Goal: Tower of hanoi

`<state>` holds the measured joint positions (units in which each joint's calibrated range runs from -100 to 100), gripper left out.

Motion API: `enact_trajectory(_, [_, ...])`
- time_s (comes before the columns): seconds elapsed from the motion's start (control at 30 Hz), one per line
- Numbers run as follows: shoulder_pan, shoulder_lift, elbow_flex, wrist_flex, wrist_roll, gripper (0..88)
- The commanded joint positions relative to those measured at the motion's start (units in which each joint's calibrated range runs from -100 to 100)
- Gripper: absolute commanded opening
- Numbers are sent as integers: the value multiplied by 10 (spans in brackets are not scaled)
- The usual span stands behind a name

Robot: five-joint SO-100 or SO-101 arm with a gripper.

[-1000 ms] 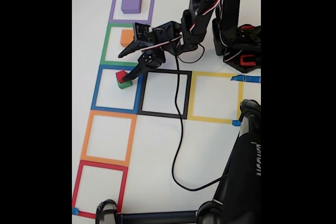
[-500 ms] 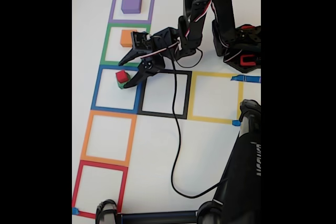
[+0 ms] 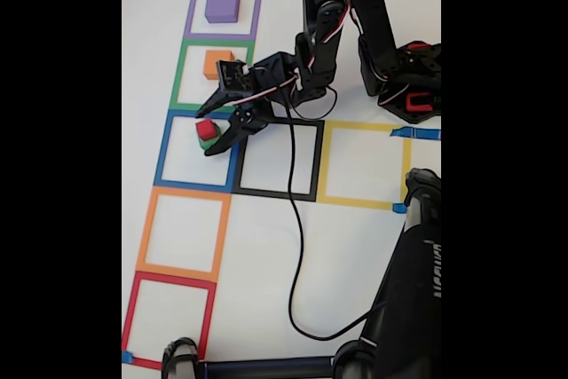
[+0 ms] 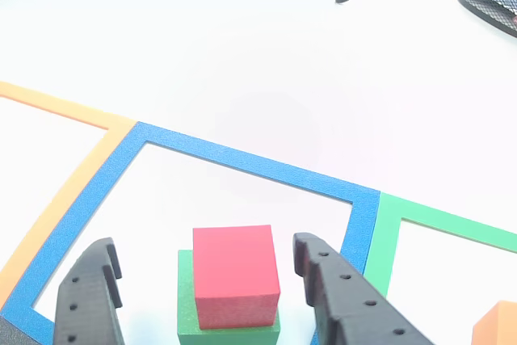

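Other view: fingers (image 4: 323,288) spread, straddling red block (image 4: 235,274) (atop green block (image 4: 187,313)); next, clench and lift.

My fixed view looks straight down on the whole tabletop (image 3: 266,246); the other view sits low and close, and both share the blue square (image 3: 166,144).
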<state>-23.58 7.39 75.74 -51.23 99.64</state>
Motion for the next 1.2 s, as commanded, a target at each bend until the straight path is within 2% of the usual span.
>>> enact_trajectory(0.0, [-4, -11, -7, -15, 4, 200])
enact_trajectory(0.4, [-4, -15, 5, -14, 4, 99])
enact_trajectory(1.17, [-9, -44, 23, -12, 4, 29])
